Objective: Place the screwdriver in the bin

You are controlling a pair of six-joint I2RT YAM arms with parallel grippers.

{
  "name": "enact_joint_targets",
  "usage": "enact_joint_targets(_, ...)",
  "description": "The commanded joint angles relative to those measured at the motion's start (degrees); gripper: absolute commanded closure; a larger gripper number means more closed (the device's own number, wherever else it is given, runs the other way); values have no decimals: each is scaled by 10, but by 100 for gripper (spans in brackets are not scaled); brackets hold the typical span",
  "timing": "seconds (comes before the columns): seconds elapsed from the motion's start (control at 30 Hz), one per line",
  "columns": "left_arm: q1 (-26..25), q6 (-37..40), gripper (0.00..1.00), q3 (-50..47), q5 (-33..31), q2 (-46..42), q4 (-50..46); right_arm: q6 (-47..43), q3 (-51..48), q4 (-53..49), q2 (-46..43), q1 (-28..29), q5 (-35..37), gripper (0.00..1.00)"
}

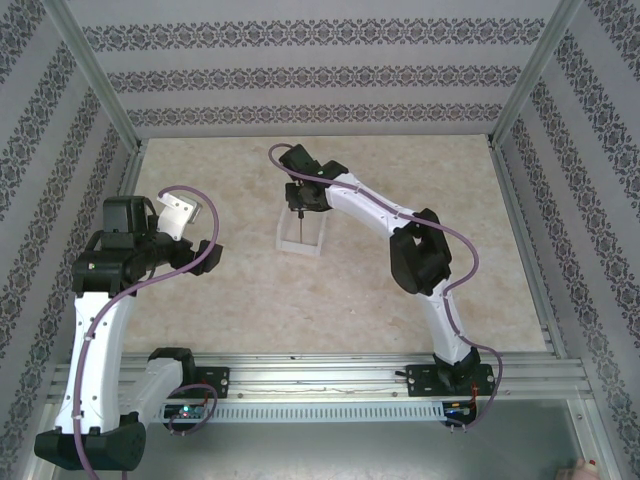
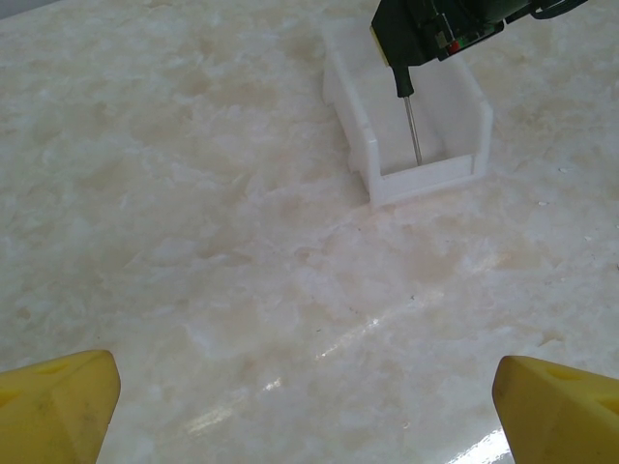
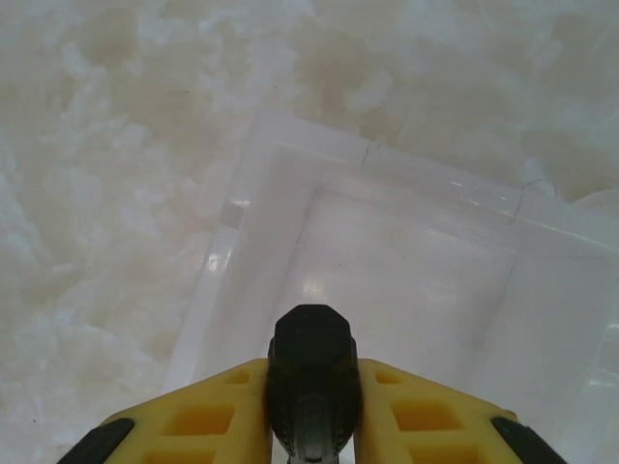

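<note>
Top cam: R gripper (image 1: 299, 200) is out mid-table, right above the bin (image 1: 300, 252), nose pointing down. The screwdriver (image 1: 298, 225) is upright in its grip, black handle up top, thin shaft hanging straight down into the bin's open top. R wrist cam, looking down the tool: the handle's butt end is wedged between the two yellow fingers (image 3: 208, 420), both pressed tight against it, so a firm pinch, w/ the bin's white floor and low walls directly underneath. L wrist cam gives the side angle: the shaft drops inside the walls, roughly central, tip low near the floor. Can't tell if it's actually touching the bottom. The bin sits flat on the marbled beige tabletop (image 1: 220, 290), long side running away from the arm bases. L gripper (image 1: 180, 215) hangs over the left part of the table, well apart from the bin, aimed toward it. Its yellow fingertips (image 2: 58, 401) show at opp. bottom corners of its own cam, spread wide, nothing between them but bare tabletop.
</note>
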Motion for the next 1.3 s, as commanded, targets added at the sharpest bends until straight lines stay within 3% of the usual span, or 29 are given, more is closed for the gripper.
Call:
enact_joint_targets(0.0,-5,10,1,14,8,2,-18,-7,1,-6,10,-4,-10,75)
enact_joint_targets(0.5,-5,10,1,2,6,9,-7,-10,-32,-3,8,-6,-9,65)
enact_joint_targets(0.8,-5,-30,1,-9,-21,28,38,-35,-87,63,-95,-7,23,45)
enact_joint_targets(1.1,-4,-123,1,-106,-140,27,207,-104,-257,239,-298,-29,61,2)
enact_joint_targets(1.27,-2,-192,1,-214,-224,12,384,-118,-405,331,-393,-56,154,2)
